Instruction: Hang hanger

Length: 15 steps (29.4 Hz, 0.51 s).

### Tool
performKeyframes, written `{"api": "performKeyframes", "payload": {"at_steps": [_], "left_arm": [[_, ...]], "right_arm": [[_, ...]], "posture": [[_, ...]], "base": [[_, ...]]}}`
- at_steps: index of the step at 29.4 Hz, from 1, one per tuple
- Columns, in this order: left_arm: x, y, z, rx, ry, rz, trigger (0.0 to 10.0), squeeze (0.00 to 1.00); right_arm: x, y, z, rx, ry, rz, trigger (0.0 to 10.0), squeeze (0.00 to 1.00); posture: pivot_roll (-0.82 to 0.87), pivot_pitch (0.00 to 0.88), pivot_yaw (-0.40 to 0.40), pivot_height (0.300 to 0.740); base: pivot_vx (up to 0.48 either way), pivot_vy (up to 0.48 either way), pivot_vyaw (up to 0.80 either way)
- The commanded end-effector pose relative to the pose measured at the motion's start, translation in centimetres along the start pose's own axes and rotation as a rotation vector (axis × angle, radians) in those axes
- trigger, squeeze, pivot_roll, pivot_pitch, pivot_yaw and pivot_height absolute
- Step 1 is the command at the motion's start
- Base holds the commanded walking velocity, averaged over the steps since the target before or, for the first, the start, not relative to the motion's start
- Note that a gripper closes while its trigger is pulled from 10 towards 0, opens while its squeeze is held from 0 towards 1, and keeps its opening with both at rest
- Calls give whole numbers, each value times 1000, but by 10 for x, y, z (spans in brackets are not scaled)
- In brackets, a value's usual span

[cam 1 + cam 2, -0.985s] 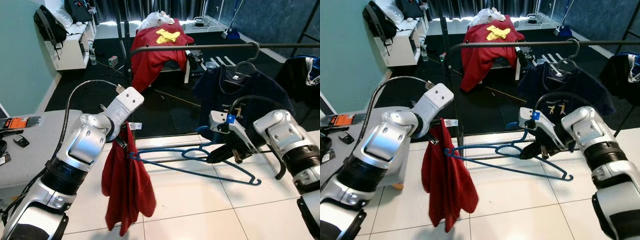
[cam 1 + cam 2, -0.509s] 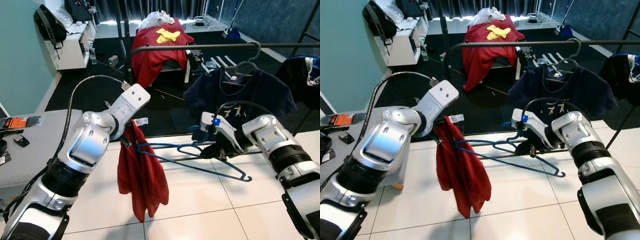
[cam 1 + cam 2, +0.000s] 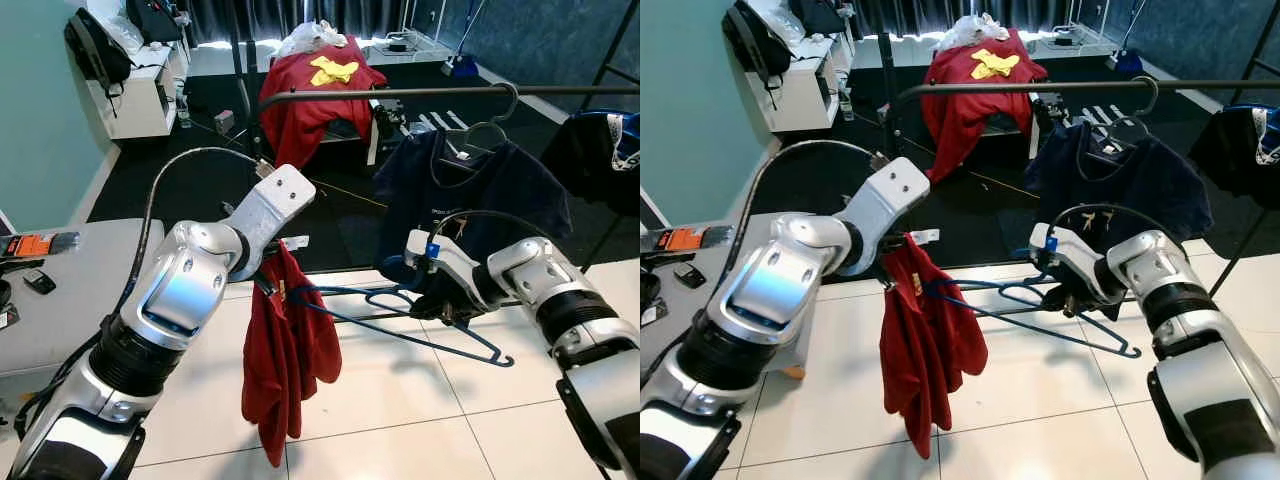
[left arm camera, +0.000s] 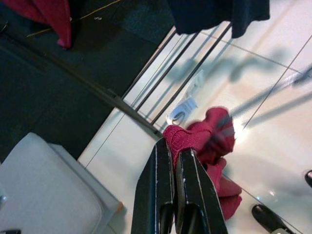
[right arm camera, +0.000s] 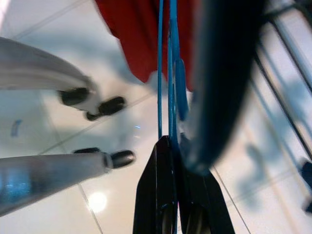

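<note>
A blue wire hanger (image 3: 350,290) lies roughly level above the white floor tiles, and my right gripper (image 3: 435,305) is shut on it near its hook. Along that gripper's fingers, the hanger's wires (image 5: 170,73) run out toward red cloth. My left gripper (image 3: 268,282) is shut on the top of a red garment (image 3: 285,370), which hangs limp from it. The hanger's left end reaches into the garment's top. Behind both arms runs the dark clothes rail (image 3: 400,94). The left fingers (image 4: 165,165) pinch the bunched red fabric (image 4: 200,136).
A navy shirt (image 3: 470,190) hangs on a grey hanger (image 3: 490,125) from the rail, right behind my right arm. Another dark garment (image 3: 600,150) hangs at far right. A grey table (image 3: 60,300) stands at left. A red shirt (image 3: 310,100) drapes over furniture at the back.
My left gripper has carried the red garment to the right, onto the hanger's left end. My right gripper has shifted slightly with the hanger.
</note>
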<state>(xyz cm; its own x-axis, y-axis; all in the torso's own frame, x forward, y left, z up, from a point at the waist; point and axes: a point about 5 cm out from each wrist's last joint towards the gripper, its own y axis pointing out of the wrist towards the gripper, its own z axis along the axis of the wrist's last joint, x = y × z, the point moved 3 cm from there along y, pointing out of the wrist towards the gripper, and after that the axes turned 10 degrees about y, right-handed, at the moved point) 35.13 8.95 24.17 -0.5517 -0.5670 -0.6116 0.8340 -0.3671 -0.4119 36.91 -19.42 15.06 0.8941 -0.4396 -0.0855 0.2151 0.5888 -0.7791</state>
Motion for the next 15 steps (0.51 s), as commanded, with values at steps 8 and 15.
{"api": "performKeyframes", "payload": {"at_steps": [8,15], "left_arm": [[1,1,6,13,6,8,10000,0],[0,0,7,14,3,6,10000,0]], "right_arm": [[-7,-5,13,39,-49,82,10000,0],[-3,-7,11,21,-56,50,10000,0]], "posture": [[57,76,8,740],[60,76,5,740]], "base": [[0,0,0],[0,0,0]]}}
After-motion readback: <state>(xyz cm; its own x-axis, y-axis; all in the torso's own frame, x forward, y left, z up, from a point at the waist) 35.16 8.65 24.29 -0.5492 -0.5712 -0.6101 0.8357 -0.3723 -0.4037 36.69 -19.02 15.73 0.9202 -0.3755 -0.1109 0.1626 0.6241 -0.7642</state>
